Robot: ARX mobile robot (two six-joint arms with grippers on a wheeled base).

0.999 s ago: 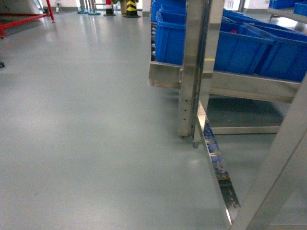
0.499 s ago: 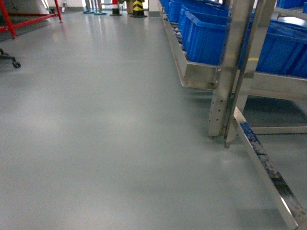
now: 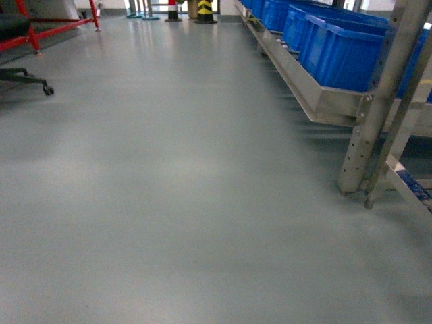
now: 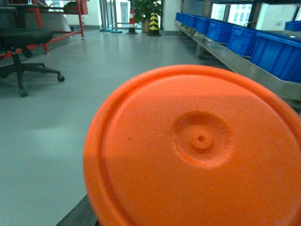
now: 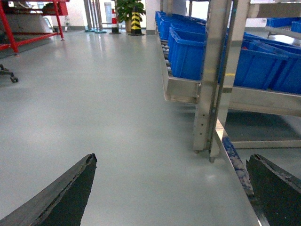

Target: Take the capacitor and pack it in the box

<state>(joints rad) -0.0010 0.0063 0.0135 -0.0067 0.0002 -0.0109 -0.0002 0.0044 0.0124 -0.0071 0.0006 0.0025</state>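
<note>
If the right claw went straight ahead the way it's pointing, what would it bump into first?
Probably nothing soon. The right claw is open and holds nothing, and between its fingers lies only bare grey floor. The steel rack post with blue bins stands slightly right of that line; depth is hard to judge.

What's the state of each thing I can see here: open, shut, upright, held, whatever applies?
right gripper: open, fingers spread wide, nothing between them.
orange round lid: fills the left wrist view, close to the camera; cannot tell what holds it.
blue bins: upright in a row on the metal rack, tops open.
office chair: upright on its wheels.
striped post: standing.
</note>
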